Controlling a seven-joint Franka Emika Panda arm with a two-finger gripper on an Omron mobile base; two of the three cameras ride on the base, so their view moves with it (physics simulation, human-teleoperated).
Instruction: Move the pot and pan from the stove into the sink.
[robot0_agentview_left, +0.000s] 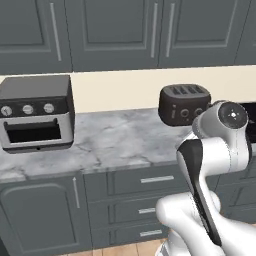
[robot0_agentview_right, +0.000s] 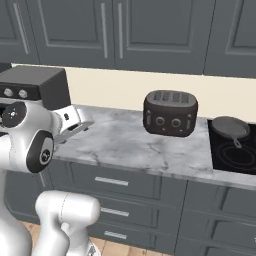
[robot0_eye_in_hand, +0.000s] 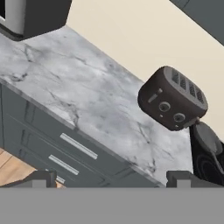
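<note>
Pretty much nothing on this job can be counted as done yet, judging by how things are laid out. The small, shallow, round dark grey skillet with the short straight handle (robot0_agentview_right: 229, 128) is seen sitting on the flat black glass cooktop with thin ring-marked burners (robot0_agentview_right: 235, 152), just beside the dark rounded four-slot toaster (robot0_agentview_right: 170, 113), on the side away from the boxy dark toaster oven with silver knobs (robot0_agentview_left: 36, 112). In the hand view the same skillet (robot0_eye_in_hand: 207, 138) is caught right behind the toaster (robot0_eye_in_hand: 173, 98), with a sliver of cooktop (robot0_eye_in_hand: 205, 162) under it. So the pan is untouched and not lifted. The tall silver pot and the sink can't be placed from these pictures, so nothing can be said about them either way. The two-finger gripper (robot0_eye_in_hand: 113, 178) is spread wide with nothing between the dark tips (robot0_eye_in_hand: 40, 178), so it's empty and released, hovering off the front edge of the grey marble countertop (robot0_agentview_left: 125, 142), well apart from the toaster and further still from the pan. In the base views the white arm (robot0_agentview_left: 220, 150) is seen folded up in front of the grey cabinet drawers (robot0_agentview_right: 115, 182), on the toaster-oven side of the toaster. What's left, as a guess: the hand needs to be brought past the toaster to the cooktop, the pan gripped and carried off to the sink, and then the same done for the pot. Basically the whole task is still ahead.
</note>
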